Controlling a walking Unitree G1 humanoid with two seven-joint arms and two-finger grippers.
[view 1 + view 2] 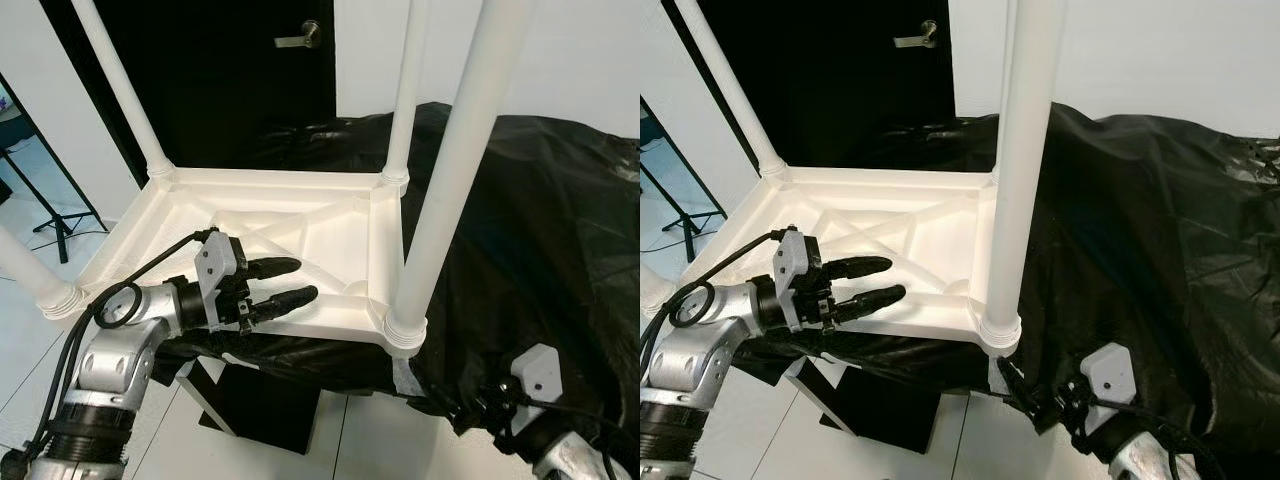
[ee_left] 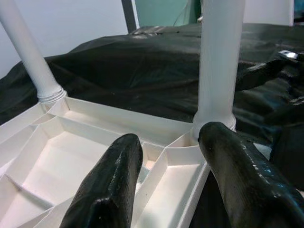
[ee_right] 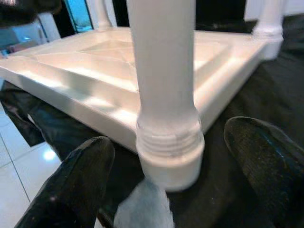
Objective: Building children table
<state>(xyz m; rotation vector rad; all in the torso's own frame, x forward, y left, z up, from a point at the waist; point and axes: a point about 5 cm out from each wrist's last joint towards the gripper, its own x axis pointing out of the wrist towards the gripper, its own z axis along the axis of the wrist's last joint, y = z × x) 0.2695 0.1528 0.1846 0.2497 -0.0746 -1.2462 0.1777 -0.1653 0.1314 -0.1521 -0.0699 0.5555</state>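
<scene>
A white plastic children's table (image 1: 250,182) lies upside down on a black cloth (image 1: 540,220), its legs pointing up. My left gripper (image 1: 305,280) is open and hovers over the near edge of the ribbed underside (image 2: 71,161), with nothing between its fingers (image 2: 109,190). The near right leg (image 1: 450,170) stands in its corner socket. My right gripper (image 3: 170,135) is low at the front right and open. Its fingers (image 3: 80,180) point towards and stop short of that leg's threaded base (image 3: 168,147) without touching it.
The black cloth drapes over the support and spreads far to the right. Behind the table is a black door with a metal handle (image 1: 298,38). A tripod stand (image 1: 55,215) is at the left. White tiled floor (image 1: 350,440) and a dark box (image 1: 260,400) lie below.
</scene>
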